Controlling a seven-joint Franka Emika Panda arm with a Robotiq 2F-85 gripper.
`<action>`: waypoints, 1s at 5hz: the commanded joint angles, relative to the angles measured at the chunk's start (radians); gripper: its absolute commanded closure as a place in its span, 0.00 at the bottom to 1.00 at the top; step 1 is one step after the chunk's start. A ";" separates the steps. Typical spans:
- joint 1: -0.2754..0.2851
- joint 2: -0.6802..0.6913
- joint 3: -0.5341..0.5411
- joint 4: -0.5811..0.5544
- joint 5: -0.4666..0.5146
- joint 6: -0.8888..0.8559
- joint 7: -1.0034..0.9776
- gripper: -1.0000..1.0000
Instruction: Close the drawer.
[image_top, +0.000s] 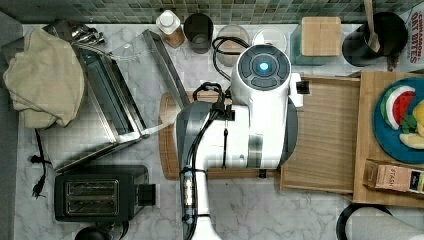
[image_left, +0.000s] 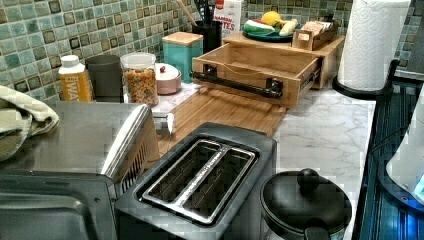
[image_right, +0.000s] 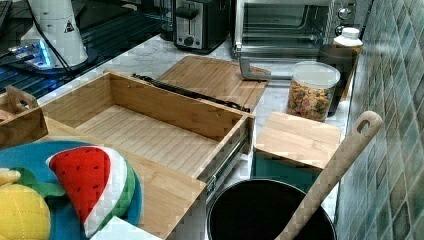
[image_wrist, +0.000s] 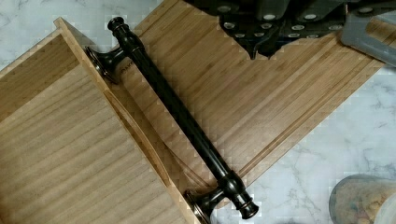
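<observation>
The drawer (image_top: 324, 135) is a pale bamboo tray pulled well out of its wooden stand (image_top: 367, 175), and nothing lies in it. In the left view the drawer (image_left: 252, 62) carries a dark metal bar handle (image_left: 235, 85) on its front. The right view has the drawer (image_right: 145, 130) open towards the cutting board (image_right: 215, 77). My arm (image_top: 250, 125) hangs over the cutting board (image_top: 170, 150) just outside the drawer front. In the wrist view the handle (image_wrist: 177, 112) runs diagonally well below my gripper (image_wrist: 266, 28), and the two are apart.
A toaster (image_top: 95, 192) and a toaster oven (image_top: 95, 115) with its door down stand at the top view's left. Behind are a cereal jar (image_left: 140, 77) and a teal canister (image_top: 320, 37). The stand top bears a plate (image_top: 395, 145) of toy fruit. A paper towel roll (image_left: 372, 42) stands beside it.
</observation>
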 joint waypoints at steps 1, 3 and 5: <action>0.000 0.000 0.000 -0.001 -0.001 0.000 0.000 1.00; 0.006 0.087 0.019 -0.011 -0.011 0.046 -0.209 1.00; -0.023 0.126 0.012 -0.096 -0.043 0.239 -0.308 1.00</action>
